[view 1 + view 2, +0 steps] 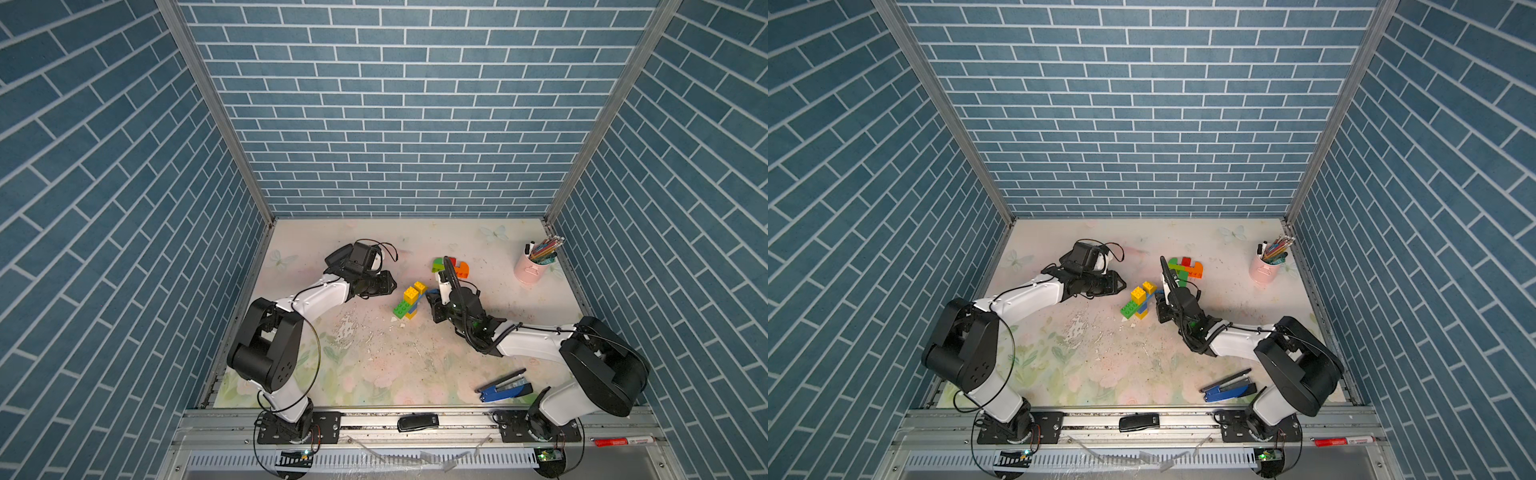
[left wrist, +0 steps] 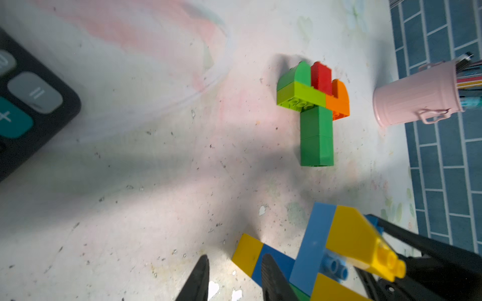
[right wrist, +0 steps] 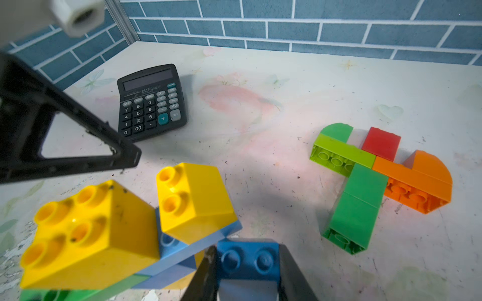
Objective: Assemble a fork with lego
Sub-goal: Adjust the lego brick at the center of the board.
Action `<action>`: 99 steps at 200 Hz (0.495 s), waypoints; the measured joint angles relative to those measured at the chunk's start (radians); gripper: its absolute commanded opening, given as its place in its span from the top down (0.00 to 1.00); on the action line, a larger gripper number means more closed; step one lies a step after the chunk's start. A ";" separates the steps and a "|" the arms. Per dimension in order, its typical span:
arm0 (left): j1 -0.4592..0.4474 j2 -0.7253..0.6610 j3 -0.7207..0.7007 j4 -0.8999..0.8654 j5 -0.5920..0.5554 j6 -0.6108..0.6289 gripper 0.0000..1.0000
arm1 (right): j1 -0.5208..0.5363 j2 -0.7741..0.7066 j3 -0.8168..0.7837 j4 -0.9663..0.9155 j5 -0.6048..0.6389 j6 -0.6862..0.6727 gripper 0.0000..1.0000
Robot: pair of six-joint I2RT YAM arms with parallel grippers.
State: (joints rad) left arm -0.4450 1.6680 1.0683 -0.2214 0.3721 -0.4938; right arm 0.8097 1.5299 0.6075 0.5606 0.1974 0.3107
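Two lego builds in both top views: yellow-blue-green cluster [image 1: 410, 296] in the middle, green-red-orange fork shape [image 1: 1194, 270] beyond it. Left wrist: your left gripper [image 2: 234, 258] slightly parted, empty (cluster just beside). Right wrist: your right gripper [image 3: 247, 250] clamps a dark blue brick [image 3: 247, 259] at the cluster's edge.

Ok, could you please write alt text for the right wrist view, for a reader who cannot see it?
The right gripper is shut on a dark blue brick beside a cluster of yellow and light blue bricks. Farther off lie a fork-shaped lego piece and a black calculator.
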 measured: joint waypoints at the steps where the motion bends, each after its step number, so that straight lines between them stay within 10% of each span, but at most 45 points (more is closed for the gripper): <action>1: 0.000 0.000 -0.002 0.000 -0.001 -0.001 0.64 | 0.000 0.001 0.002 0.001 0.000 0.000 1.00; 99: -0.048 -0.047 -0.104 0.027 0.012 -0.066 0.64 | -0.050 0.082 0.080 0.033 -0.100 0.007 1.00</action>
State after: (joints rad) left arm -0.4931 1.6215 0.9642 -0.1940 0.3843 -0.5594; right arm 0.7593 1.6119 0.6872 0.5934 0.0975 0.3176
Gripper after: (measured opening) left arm 0.359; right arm 0.348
